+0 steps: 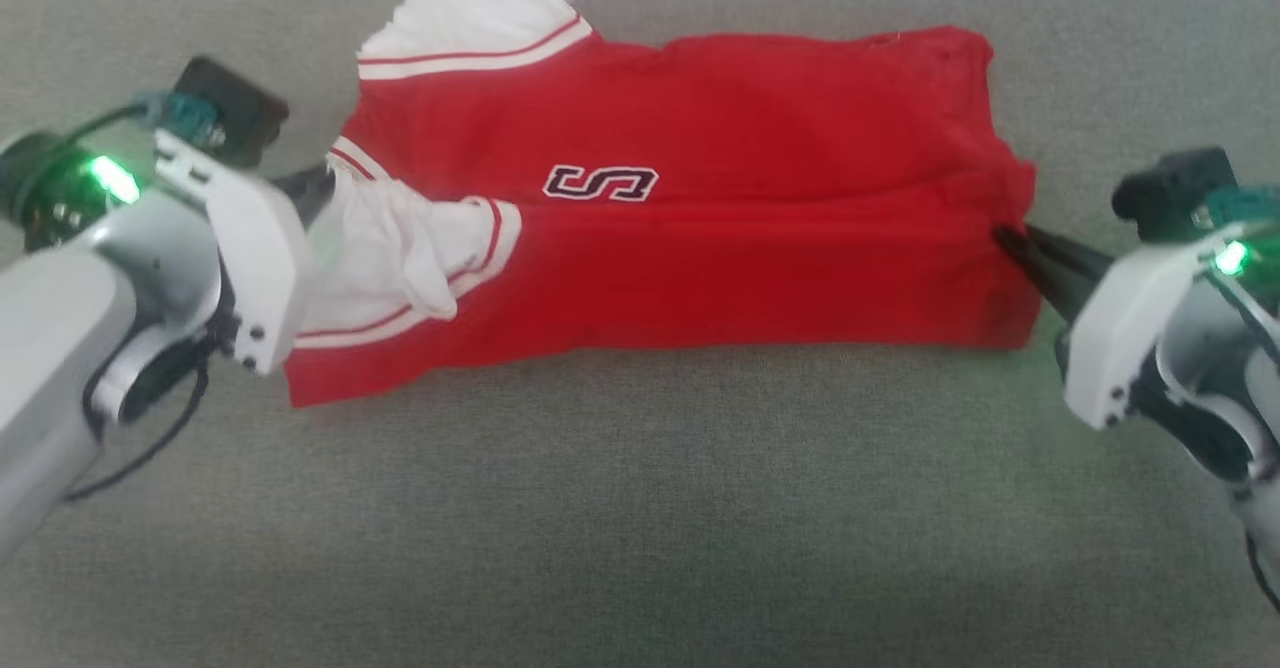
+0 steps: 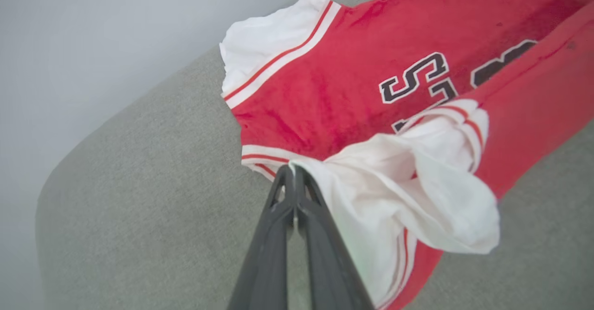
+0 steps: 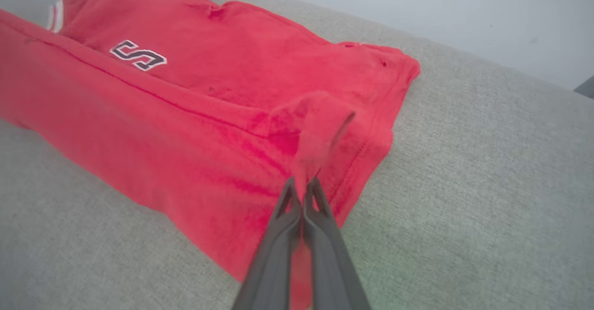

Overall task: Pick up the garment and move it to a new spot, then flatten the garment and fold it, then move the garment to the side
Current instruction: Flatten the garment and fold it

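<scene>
Fingers of the left gripper [image 2: 293, 173] are clenched on the edge of a white sleeve [image 2: 417, 194]. Those of the right gripper [image 3: 304, 184] pinch a raised red hem fold. Between them the garment [image 1: 700, 238] lies folded lengthwise, apparently flat, on the grey upholstered surface [image 1: 640, 508] beyond both fingertips.
</scene>
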Robot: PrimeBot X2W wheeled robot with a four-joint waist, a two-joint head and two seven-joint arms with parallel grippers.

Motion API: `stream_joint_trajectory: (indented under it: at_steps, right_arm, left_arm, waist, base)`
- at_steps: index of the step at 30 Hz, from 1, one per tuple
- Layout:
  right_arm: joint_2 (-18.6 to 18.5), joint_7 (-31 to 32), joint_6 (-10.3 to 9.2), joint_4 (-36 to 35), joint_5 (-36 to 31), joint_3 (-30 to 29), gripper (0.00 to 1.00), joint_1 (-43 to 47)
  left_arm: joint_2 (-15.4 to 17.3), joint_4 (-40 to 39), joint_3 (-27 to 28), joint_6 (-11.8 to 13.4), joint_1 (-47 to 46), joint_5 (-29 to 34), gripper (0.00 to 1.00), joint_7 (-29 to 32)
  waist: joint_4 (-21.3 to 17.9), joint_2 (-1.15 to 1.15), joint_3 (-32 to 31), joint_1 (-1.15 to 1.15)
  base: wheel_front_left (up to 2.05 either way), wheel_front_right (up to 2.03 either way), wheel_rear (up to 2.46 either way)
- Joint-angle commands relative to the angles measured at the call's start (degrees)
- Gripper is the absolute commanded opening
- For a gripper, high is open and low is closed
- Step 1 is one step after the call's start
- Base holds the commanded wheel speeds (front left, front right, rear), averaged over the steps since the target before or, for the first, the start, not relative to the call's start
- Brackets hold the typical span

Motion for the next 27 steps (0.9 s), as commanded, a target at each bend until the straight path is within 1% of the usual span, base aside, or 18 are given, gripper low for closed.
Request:
stream_joint_trajectory:
  at_steps: [1,7,11,15,20,21,22,23,24,25,26,27]
  right_arm:
    - [0.51,0.41,-0.02,0.69,-0.48,0.03,0.0,-1.12]
    - [4.0,0.8,-0.02,7.37,-3.02,1.06,0.0,-6.96]
    - [6.38,1.32,-0.02,11.86,-3.63,2.2,0.0,-9.43]
    - [7.99,1.77,-0.02,15.49,-3.89,3.44,0.0,-11.3]
    - [9.15,1.46,-0.02,18.33,-3.26,4.69,0.0,-12.87]
    - [9.2,1.43,-0.02,18.7,-3.17,4.9,0.0,-13.21]
    - [9.21,1.47,-0.04,19.09,-3.08,5.05,0.0,-13.48]
    - [9.18,1.59,-0.04,19.41,-3.0,5.21,0.25,-13.7]
    - [8.98,1.56,-0.04,19.63,-3.27,5.41,0.44,-14.03]
    - [8.79,1.19,-0.04,19.74,-3.49,5.4,0.87,-14.27]
    - [8.75,0.88,-0.04,19.81,-3.5,5.34,1.0,-14.43]
    - [8.75,0.64,-0.04,19.74,-3.5,5.3,1.0,-14.52]
  left_arm:
    - [-0.58,1.34,-0.03,-0.63,-1.05,0.65,0.0,-0.38]
    - [-6.88,13.68,-1.16,-5.65,-5.65,1.85,0.0,-1.67]
    - [-10.58,21.03,-1.87,-7.97,-7.08,1.11,0.0,-2.14]
    - [-13.45,27.28,-2.4,-9.49,-7.91,-0.46,0.0,-2.09]
    - [-15.66,32.93,-2.87,-10.32,-8.57,-2.73,0.0,-1.57]
    - [-16.06,33.76,-2.76,-10.43,-8.83,-3.11,0.14,-1.32]
    - [-16.41,34.49,-2.64,-10.45,-9.25,-3.51,0.33,-1.32]
    - [-16.78,35.14,-2.47,-10.45,-9.43,-4.35,0.44,-1.01]
    - [-17.08,35.69,-2.26,-10.48,-9.59,-5.11,0.53,-0.54]
    - [-17.34,36.1,-2.2,-10.52,-9.94,-5.65,0.78,-0.22]
    - [-17.53,36.34,-2.16,-10.55,-10.33,-6.04,1.0,-0.16]
    - [-17.76,36.42,-2.1,-10.58,-10.56,-6.4,1.0,0.13]
  waist:
    - [-0.46,0.0,1.07,0.0]
    - [-0.91,0.0,3.82,0.0]
    - [-1.11,0.0,5.03,0.0]
    - [-1.35,0.0,5.8,0.0]
    - [-1.65,0.0,6.03,0.0]
    - [-1.66,0.0,5.96,0.0]
    - [-1.63,0.0,5.8,0.0]
    - [-1.57,0.0,5.54,0.0]
    - [-1.51,0.0,5.24,0.0]
    - [-1.42,0.0,4.89,0.0]
    - [-1.33,0.0,4.49,0.0]
    - [-1.2,0.0,4.04,0.0]
  base:
    - [0.0,0.0,0.0]
    - [0.0,0.0,0.0]
    - [0.0,0.0,0.0]
    - [0.0,0.0,0.0]
    - [0.0,0.0,0.0]
    - [0.0,0.0,0.0]
    - [0.0,0.0,0.0]
    - [0.0,0.0,0.0]
    - [0.0,0.0,0.0]
    - [0.0,0.0,0.0]
    - [0.0,0.0,0.0]
    - [0.0,0.0,0.0]
